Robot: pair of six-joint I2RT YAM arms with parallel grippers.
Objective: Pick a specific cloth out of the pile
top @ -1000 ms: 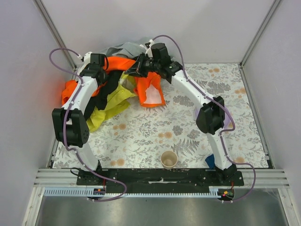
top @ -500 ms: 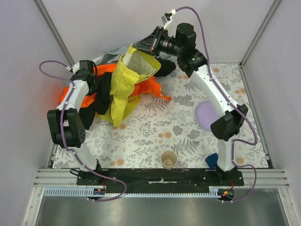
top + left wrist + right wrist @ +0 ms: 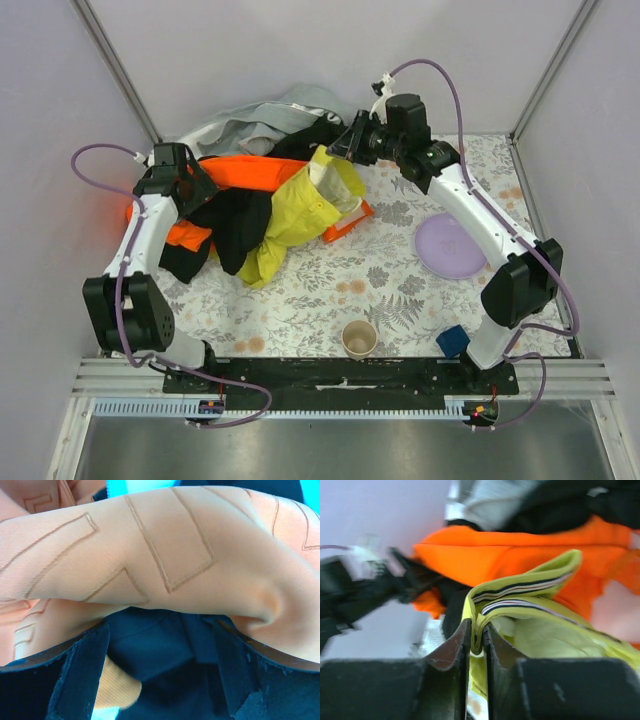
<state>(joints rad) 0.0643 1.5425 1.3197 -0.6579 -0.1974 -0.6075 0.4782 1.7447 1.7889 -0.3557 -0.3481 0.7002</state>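
Note:
The yellow-green cloth (image 3: 300, 210) hangs from my right gripper at the front of the pile (image 3: 250, 170), a heap of orange, black and grey garments at the back left. My right gripper (image 3: 335, 150) holds the cloth's upper end. In the right wrist view its jaws (image 3: 477, 635) stand close together on a fold of the cloth (image 3: 545, 635) near the striped collar. My left gripper (image 3: 190, 175) sits low on the pile's left side. It stands open (image 3: 160, 675), with black fabric (image 3: 150, 650) between its fingers and orange fabric (image 3: 150, 555) lying across above them.
A purple plate (image 3: 450, 245) rests on the flowered tablecloth at the right. A paper cup (image 3: 359, 338) stands near the front edge, with a small blue object (image 3: 447, 342) by the right arm's base. Walls and frame posts close in the back and both sides.
My right gripper lifted the cloth high out of the pile, then came down, and the cloth now hangs from it at the pile's front. The left gripper opened and drew back leftward.

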